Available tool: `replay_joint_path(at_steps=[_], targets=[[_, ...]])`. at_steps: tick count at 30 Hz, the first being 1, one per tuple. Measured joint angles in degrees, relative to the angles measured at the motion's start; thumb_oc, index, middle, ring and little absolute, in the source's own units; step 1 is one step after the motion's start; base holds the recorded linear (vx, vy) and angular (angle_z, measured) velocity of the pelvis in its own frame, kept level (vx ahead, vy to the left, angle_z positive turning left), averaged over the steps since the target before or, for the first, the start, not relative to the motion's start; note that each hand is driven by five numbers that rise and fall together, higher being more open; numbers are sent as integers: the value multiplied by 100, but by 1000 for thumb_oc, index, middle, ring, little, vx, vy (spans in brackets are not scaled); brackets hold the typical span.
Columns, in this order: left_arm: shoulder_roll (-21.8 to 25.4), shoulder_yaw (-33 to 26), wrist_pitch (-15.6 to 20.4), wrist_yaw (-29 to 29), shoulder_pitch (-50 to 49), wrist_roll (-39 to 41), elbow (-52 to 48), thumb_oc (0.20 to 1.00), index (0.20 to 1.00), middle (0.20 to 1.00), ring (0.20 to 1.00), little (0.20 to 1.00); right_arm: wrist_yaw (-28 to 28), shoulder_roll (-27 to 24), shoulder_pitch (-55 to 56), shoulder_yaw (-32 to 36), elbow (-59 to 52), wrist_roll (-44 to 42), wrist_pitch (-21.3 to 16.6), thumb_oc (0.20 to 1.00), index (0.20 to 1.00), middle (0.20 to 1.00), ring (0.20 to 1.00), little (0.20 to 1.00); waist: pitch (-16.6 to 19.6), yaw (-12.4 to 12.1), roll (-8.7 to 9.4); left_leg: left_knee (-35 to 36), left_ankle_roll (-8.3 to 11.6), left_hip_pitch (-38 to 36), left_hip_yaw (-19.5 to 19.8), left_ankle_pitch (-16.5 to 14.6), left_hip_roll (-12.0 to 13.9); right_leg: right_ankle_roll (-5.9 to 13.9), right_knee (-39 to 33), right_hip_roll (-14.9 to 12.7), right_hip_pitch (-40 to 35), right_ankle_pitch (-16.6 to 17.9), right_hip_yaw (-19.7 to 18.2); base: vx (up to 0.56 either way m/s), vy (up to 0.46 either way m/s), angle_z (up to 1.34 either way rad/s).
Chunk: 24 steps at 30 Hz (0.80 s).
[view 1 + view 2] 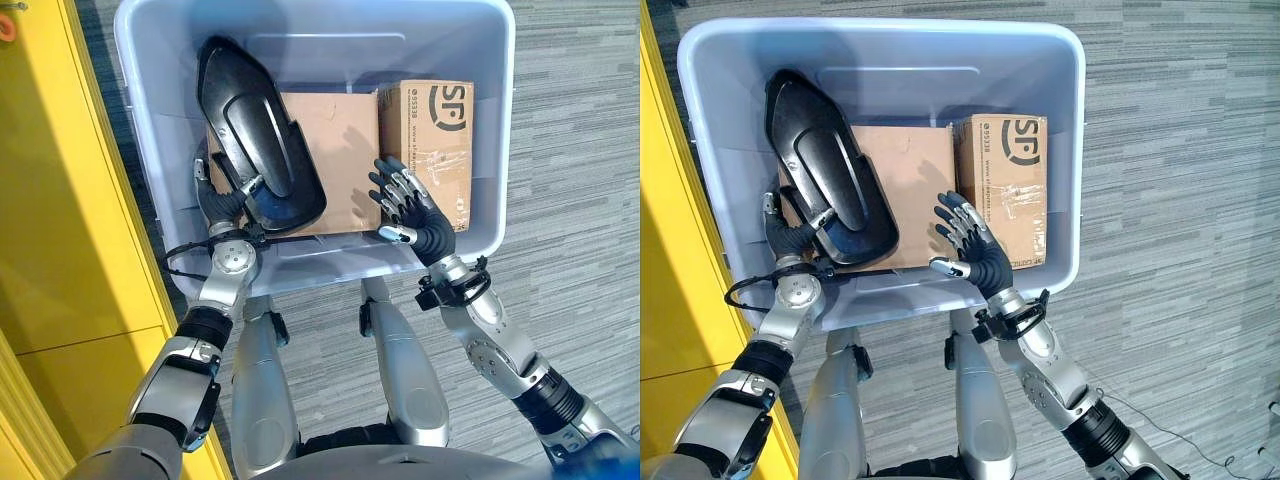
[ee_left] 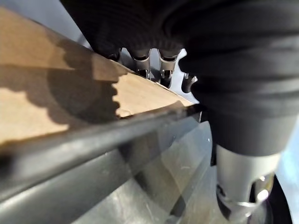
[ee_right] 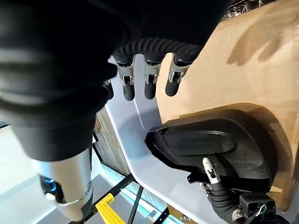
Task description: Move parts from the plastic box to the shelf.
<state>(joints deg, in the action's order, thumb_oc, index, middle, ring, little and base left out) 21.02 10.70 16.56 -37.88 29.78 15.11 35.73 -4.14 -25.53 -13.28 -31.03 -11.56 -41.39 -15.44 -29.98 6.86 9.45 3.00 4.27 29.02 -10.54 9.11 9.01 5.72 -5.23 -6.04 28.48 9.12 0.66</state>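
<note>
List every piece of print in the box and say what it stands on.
Right carton: a large dark logo, lying sideways.
Same carton: fine print beside the logo, too small to read.
Left carton, black part, plastic box: none seen.

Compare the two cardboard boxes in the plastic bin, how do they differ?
The larger cardboard box is plain-faced and partly covered by the black plastic part; the smaller cardboard box beside it is narrower, carries dark print and clear tape, and is uncovered. The right hand hovers open where the two boxes meet. Both are brown, closed, and lie in the plastic box.
</note>
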Motion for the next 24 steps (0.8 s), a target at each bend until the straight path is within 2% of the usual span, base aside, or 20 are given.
replay_joint_path(at_steps=[12, 24], targets=[[-16, -74, 60, -117, 37, 2, -17, 200, 200, 200, 200, 200, 0, -16, 1, -3, -112, -2, -4, 1000, 1000, 1000, 1000, 1000, 0, -32, 0, -3, -1, -5, 3, 1, -8, 0, 0, -4, -8, 0, 1, 0, 0, 0], [-17, -76, -28, -73, 21, 5, 55, 200, 200, 200, 200, 200, 0, -17, 0, -18, -109, -14, -4, 1000, 1000, 1000, 1000, 1000, -2, -37, -3, -2, 0, -214, -1, 7, -8, -3, 0, -8, -212, 3, -1, 0, 0, 0]])
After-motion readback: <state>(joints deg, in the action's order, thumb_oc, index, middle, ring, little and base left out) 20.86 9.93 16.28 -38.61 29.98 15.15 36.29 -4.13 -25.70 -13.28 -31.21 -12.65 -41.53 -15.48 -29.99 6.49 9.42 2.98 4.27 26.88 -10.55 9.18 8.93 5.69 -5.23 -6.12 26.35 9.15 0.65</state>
